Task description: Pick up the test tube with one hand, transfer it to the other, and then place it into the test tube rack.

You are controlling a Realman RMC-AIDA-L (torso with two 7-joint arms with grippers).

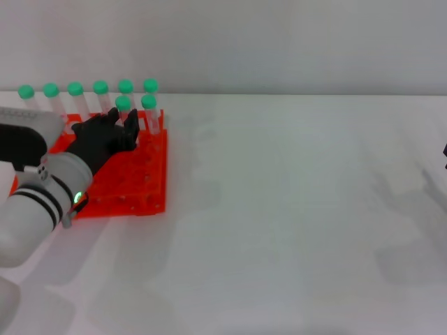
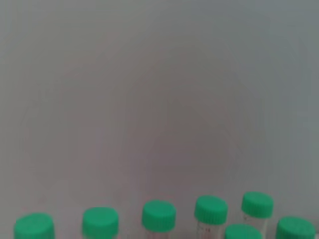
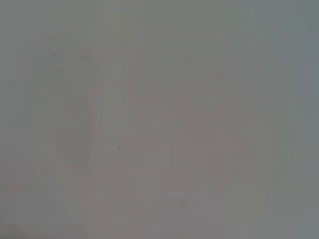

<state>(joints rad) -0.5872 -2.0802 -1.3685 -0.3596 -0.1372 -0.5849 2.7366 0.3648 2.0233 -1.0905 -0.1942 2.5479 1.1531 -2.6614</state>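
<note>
The orange-red test tube rack (image 1: 143,188) stands at the left of the table. Several green-capped tubes stand upright in its far rows, six along the back and two in front of them. My left gripper (image 1: 123,127) hovers over the rack's far part, right by the second-row tube (image 1: 123,105). I cannot tell whether it touches that tube. The left wrist view shows only the green caps (image 2: 158,215) in a row against the pale wall. Of my right gripper (image 1: 445,149), only a dark sliver shows at the table's far right edge.
The white table (image 1: 293,209) stretches to the right of the rack. A pale wall rises behind it. The right wrist view shows only a plain grey surface.
</note>
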